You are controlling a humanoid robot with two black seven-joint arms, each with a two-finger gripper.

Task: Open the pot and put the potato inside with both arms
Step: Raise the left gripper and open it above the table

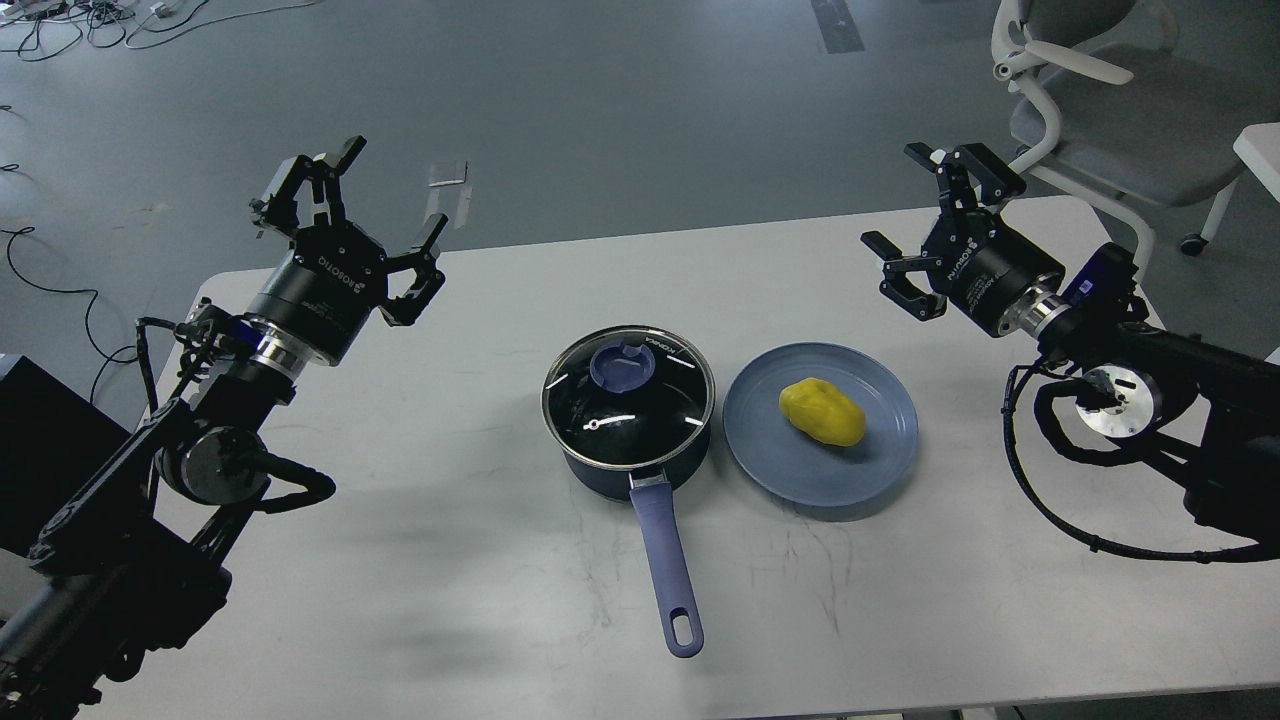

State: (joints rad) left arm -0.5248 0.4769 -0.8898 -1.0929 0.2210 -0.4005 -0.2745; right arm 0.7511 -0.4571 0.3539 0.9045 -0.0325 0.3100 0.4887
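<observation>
The dark navy pot point(640, 470) stands at the table's middle with a glass lid point(628, 395) resting on it; the lid has a blue knob point(622, 366). Its periwinkle handle point(668, 565) points toward the front edge. Right of the pot lies the yellow potato point(822, 411) on a blue-grey plate point(850, 475). My left gripper point(350, 205) hovers open, high over the table's far left, well away from the pot. My right gripper point(925, 215) hangs open over the far right, above and behind the plate. Neither holds anything.
A white table point(480, 560) carries everything. A grey office chair point(1110, 110) stands behind the table's right corner. Cables point(60, 25) lie on the floor at the far left. A black box point(40, 440) sits beside the table's left edge.
</observation>
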